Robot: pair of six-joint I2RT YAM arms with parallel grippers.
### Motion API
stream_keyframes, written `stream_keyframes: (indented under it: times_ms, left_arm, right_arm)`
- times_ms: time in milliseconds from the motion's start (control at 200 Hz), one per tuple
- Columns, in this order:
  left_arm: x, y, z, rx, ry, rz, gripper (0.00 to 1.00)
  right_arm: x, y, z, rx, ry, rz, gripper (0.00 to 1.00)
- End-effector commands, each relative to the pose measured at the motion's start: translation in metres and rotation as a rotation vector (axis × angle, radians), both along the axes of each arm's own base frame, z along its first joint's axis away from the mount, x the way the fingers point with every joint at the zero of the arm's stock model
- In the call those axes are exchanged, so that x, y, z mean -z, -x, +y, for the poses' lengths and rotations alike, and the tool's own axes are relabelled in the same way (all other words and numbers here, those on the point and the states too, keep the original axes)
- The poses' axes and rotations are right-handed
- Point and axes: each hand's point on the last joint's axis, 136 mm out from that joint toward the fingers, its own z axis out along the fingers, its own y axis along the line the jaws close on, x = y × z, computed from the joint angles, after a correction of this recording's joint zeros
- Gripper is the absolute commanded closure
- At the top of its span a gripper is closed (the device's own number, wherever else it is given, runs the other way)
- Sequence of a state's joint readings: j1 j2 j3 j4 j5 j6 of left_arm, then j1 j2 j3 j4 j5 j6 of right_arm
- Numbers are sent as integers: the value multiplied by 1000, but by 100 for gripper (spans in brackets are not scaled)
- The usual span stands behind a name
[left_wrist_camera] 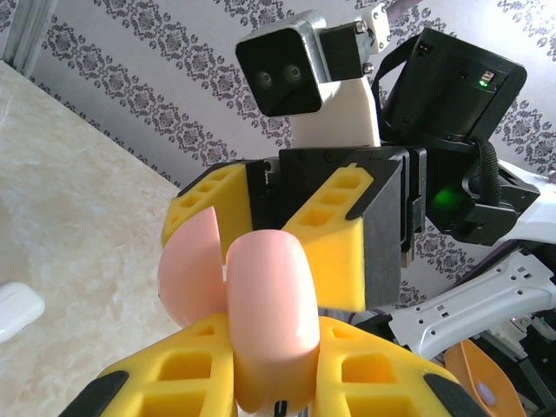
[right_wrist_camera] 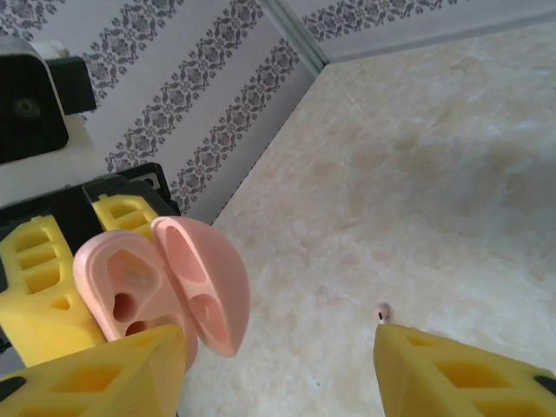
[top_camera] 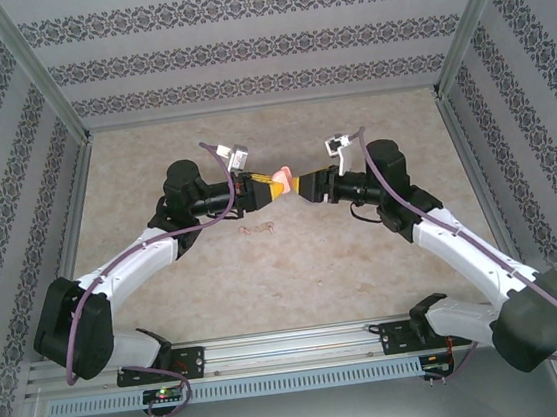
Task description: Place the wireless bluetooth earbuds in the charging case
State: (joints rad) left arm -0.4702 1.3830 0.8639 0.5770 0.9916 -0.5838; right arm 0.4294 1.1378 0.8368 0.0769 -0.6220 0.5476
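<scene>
The pink charging case (right_wrist_camera: 130, 287) is held off the surface (top_camera: 367, 279), clamped by its closed end between the shut fingers of the left end effector (left_wrist_camera: 274, 378). It is turned so that its open lid (right_wrist_camera: 204, 287) and the two moulded wells face the right arm. This is judged to be the reason for lifting it: the wells are presented squarely to whatever is brought in. The right end effector (right_wrist_camera: 278, 339) is placed opposite, its jaws standing well apart with nothing gripped between them, and one finger is just beside the case body. The wells appear empty, so the insertion is judged not yet begun. A few tiny pale earbuds (top_camera: 259, 228) are seen lying on the surface, near the spot beneath the raised case. One pinkish earbud (right_wrist_camera: 382, 308) is seen by the right fingertip; it lies on the surface well below and does not touch the finger.
</scene>
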Motion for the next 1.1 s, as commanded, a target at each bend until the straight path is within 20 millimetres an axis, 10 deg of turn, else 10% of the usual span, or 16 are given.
stream_keyframes:
  times_ms: [0,525,794,1099]
  left_arm:
    - [-25,5,-6,37,45,-75,100]
    - [-22,7,-11,47,41,-71,100]
    - [-18,6,-13,51,36,-63,100]
    - [-6,-8,-14,-14,1,-32,94]
  right_arm:
    - [-21,-4,9,-20,-33,-58,41]
    - [-15,-20,5,32,-28,-46,68]
    - [-22,-16,9,3,-56,-51,100]
    - [-24,-15,12,14,-71,-51,100]
